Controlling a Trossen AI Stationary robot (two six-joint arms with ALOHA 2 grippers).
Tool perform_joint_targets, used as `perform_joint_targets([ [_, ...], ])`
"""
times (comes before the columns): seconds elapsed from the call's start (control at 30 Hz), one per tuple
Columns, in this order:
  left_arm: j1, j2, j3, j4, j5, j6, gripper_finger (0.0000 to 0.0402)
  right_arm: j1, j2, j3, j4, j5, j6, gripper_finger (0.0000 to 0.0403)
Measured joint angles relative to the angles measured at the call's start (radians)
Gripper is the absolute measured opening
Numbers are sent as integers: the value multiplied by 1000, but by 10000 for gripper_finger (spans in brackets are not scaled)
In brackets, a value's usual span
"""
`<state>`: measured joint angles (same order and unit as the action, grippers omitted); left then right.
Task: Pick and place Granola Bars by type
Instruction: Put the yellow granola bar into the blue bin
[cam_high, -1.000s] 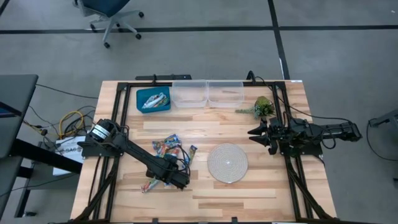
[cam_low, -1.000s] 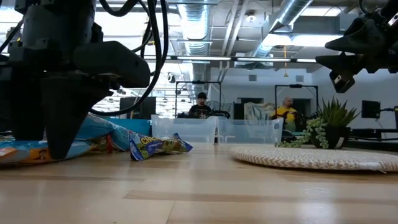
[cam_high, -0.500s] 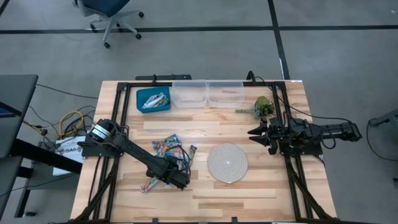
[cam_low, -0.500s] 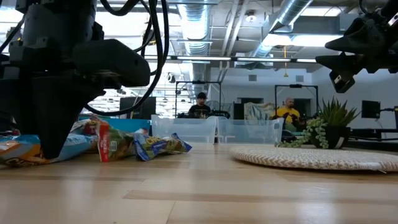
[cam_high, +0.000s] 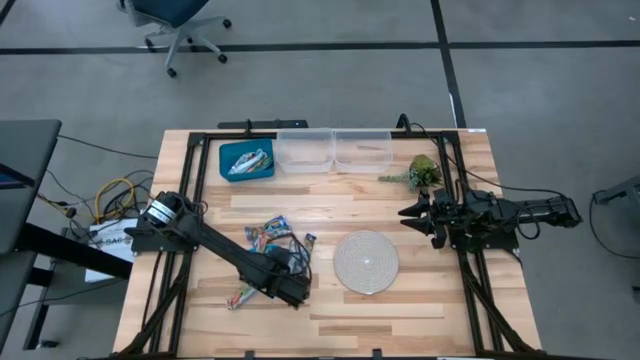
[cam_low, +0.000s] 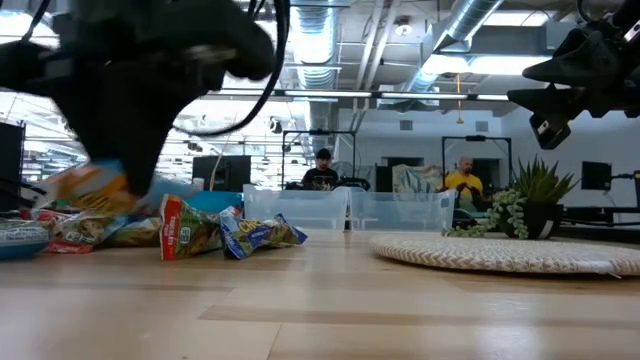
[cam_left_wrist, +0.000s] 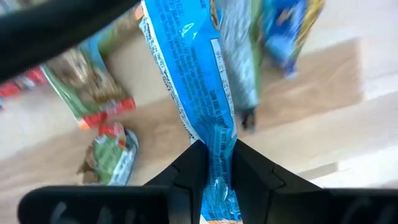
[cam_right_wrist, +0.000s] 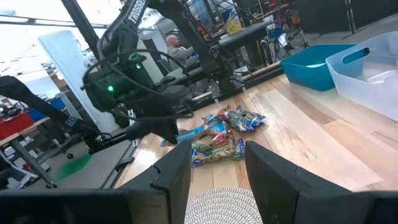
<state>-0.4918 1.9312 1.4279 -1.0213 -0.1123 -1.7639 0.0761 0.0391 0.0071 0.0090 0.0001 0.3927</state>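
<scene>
My left claw (cam_left_wrist: 214, 163) is clamped on a blue bar (cam_left_wrist: 189, 81), long axis running straight out from the fingers, lifted above the pile (cam_high: 272, 238). Blue bin (cam_high: 247, 161) lies far ahead. Right claw (cam_high: 412, 213) parked, fingers apart.

Almost nothing could be read: the only lettering that came through stood on the dark left arm (cam_right_wrist: 134, 14) near the top of the right wrist view, where white capitals ran up the link and seemed to spell "TROSSEN", cut off by the frame edge. The blue wrapper (cam_left_wrist: 199, 93) in the middle of the left wrist view carried lines of fine dark print, too small and blurred to make out. The multicoloured wrappers (cam_low: 225, 232) at lower left of the low view bore printed labels, none legible.
</scene>
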Motion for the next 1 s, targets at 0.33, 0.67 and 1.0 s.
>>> perform_joint_targets([
  [0.33,69,-1,229,-242,-206,84,66,0,0,0,0,0,0,142],
  [0.67,218,-68,411,-550,-322,206,66,0,0,0,0,0,0,141],
  [1.0,461,-246,334,-549,-425,392,66,0,0,0,0,0,0,143],
])
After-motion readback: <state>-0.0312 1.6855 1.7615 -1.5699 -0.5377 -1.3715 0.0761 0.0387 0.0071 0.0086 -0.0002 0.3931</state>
